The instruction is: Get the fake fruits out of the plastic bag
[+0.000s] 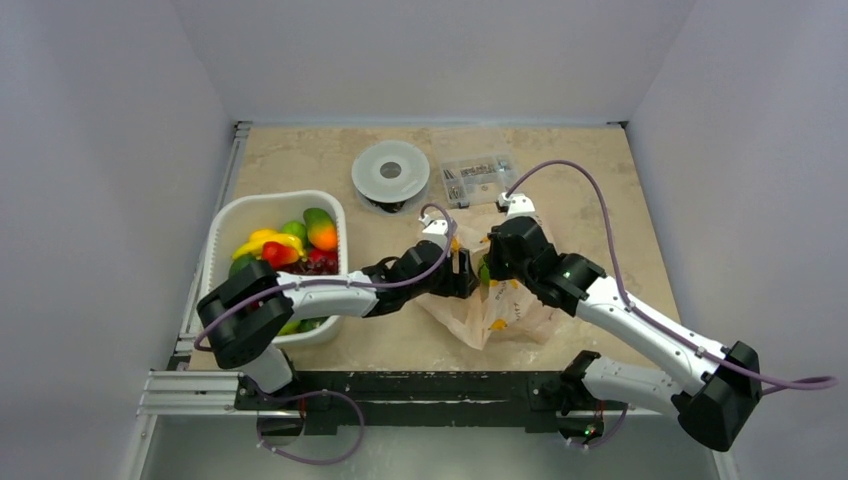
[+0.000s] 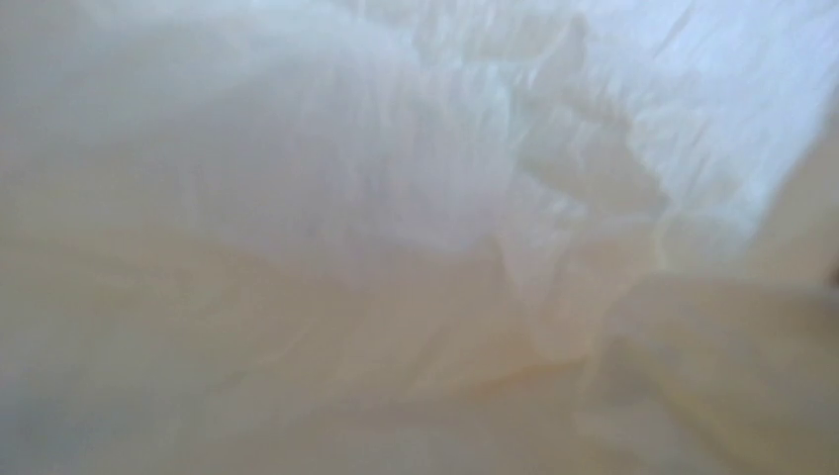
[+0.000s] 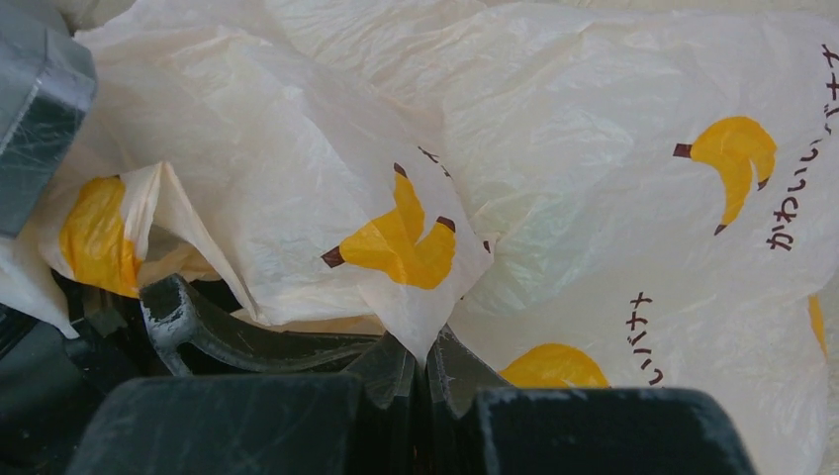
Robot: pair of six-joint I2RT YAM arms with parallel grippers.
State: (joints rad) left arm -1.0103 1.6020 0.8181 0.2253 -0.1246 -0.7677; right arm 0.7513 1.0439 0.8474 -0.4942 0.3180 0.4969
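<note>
The plastic bag [image 1: 505, 312] [image 3: 594, 119] lies crumpled on the table [image 1: 300, 160], its pale film printed with yellow bananas and dark Japanese lettering. Near the bag's middle a small green patch [image 1: 484, 272] shows between the 2 grippers; which fruit it is cannot be told.

The right gripper [image 1: 489, 258] [image 3: 427, 358] comes down near the bag's middle from the bag's right side. In its wrist view the jaws are drawn narrow, almost together, and a pointed fold of the bag's film is pinched between the fingertips.

The left gripper [image 1: 463, 272] reaches in from the bag's left side and sits against the film, just beside the right gripper. Its own camera shows only blurred, crinkled bag [image 2: 396, 247] filling the view, so how far its jaws stand apart cannot be told.

Well to the left of the bag stands a white basket [image 1: 275, 197] holding fake fruits [image 1: 292, 232]: a green-to-orange mango [image 1: 319, 230], a red pepper-like piece [image 1: 277, 253], and yellow and green ones beside them. The left arm crosses over the basket's near part.

Beyond the bag, near its far edge, sits a clear box [image 1: 475, 170] of small parts, and beyond and left of the bag a round white disc [image 1: 390, 172].
</note>
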